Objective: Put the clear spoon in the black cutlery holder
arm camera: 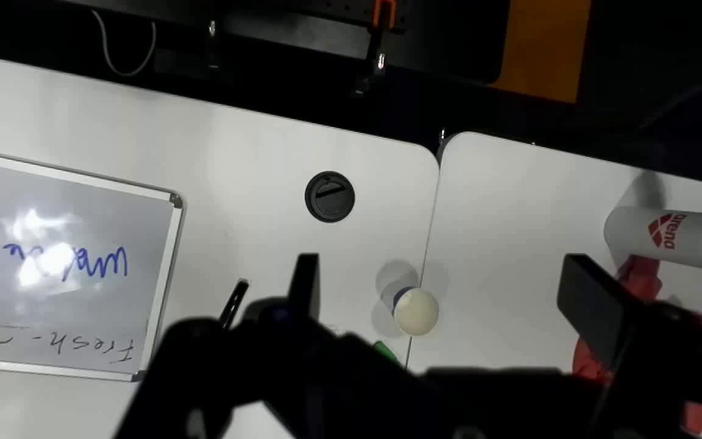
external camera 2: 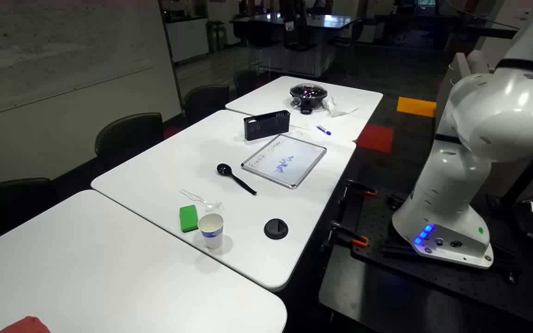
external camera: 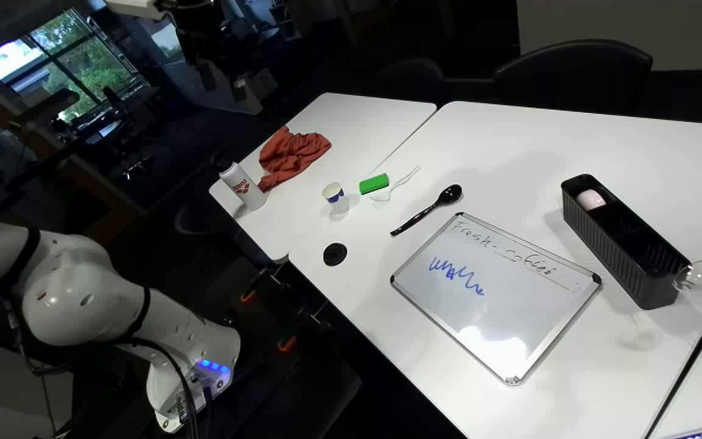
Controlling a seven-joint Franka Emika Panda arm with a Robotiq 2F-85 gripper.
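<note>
In both exterior views the clear spoon is seen lying on the white surface, just beside a green block; its bowl is apparently turned toward the paper cup, though only faintly shown. The black cutlery holder is placed well apart, and a pale pink object is contained near one end. The black spoon is laid between the clear spoon and the holder. In the wrist view the hand is held released, its fingers spread wide.
</note>
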